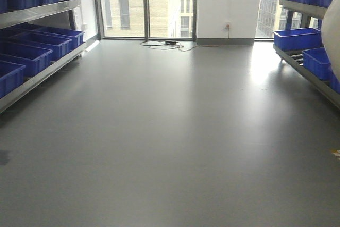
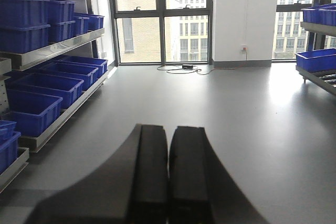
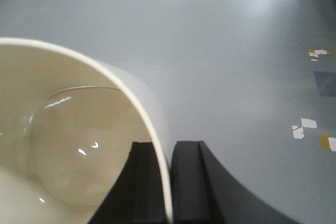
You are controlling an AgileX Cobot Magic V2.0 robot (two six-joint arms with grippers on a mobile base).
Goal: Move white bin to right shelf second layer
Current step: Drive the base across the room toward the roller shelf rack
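A grey floor [image 1: 170,131] is seen filling most of the front view, closed off at the far end by tall windows [image 1: 146,3] and a white wall [image 1: 228,3]. A left shelf [image 1: 40,11] and the right shelf [image 1: 305,65] are set along the two sides, and both are loaded with blue crates [image 1: 32,51]. Two levels of the right shelf are shown, an upper one and a lower one with roller tracks, and both carry crates. The white bin [image 3: 68,129] is not on either level: it is held clear of the floor, tipped so that its glossy inside and rounded base are turned toward the right wrist camera. In the front view only its curved wall [image 1: 332,30] is seen, at the right edge, in front of the right shelf. The right gripper [image 3: 167,153] is clamped on the bin's wall just below the rim, with one finger inside and one outside. The left gripper [image 2: 168,171] is pressed closed, finger against finger, with nothing between. A cable [image 1: 164,43] is laid below the windows, and tape scraps [image 3: 303,128] are stuck on the floor.
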